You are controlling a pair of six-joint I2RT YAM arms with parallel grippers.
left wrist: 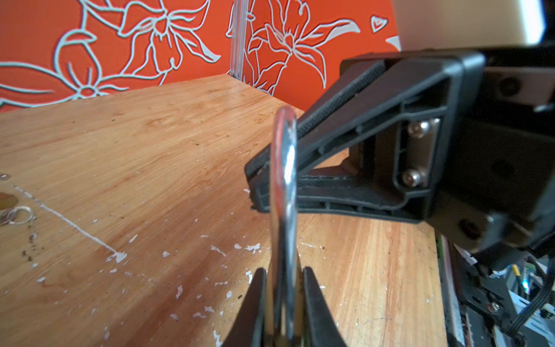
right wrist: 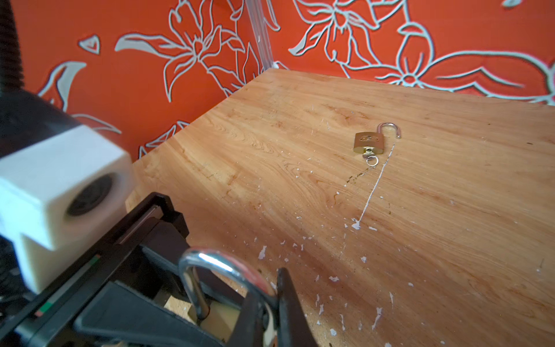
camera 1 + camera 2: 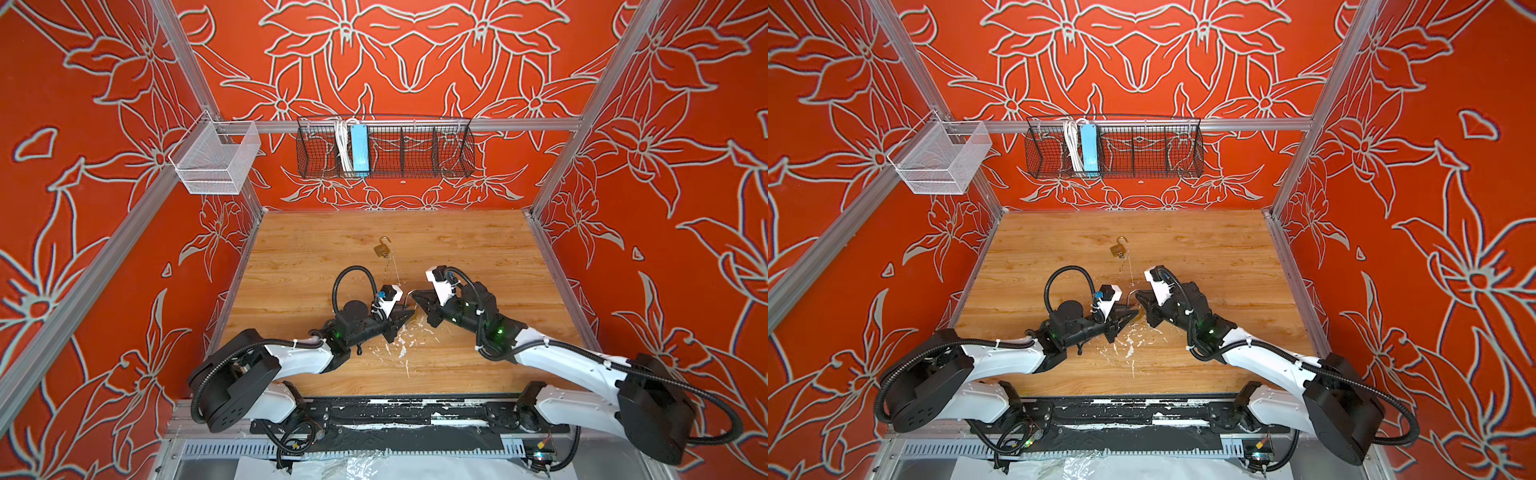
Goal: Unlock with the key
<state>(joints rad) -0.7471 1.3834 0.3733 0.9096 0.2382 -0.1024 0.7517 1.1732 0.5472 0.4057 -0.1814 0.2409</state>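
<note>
While the left jaws clamp a padlock point(image 1: 283, 210) at desk point(image 3: 457, 249) centre, the right jaws pinch its shackle point(image 2: 222, 264), which points toward them; another padlock point(image 2: 368, 141), key point(image 2: 368, 156) inserted, lies open nearer the back edge.

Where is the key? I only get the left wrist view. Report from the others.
Observer: Farther back on the table, in the keyhole of a small padlock. The key has a ring on it.
Operator: Give me that lock's state.
Observer: Unlocked: its shackle is swung open.
Operator: Now check my right hand on the lock in front of me.
Observer: In the right wrist view, the right hand has one leg of the steel shackle on the large padlock between its fingers.
</note>
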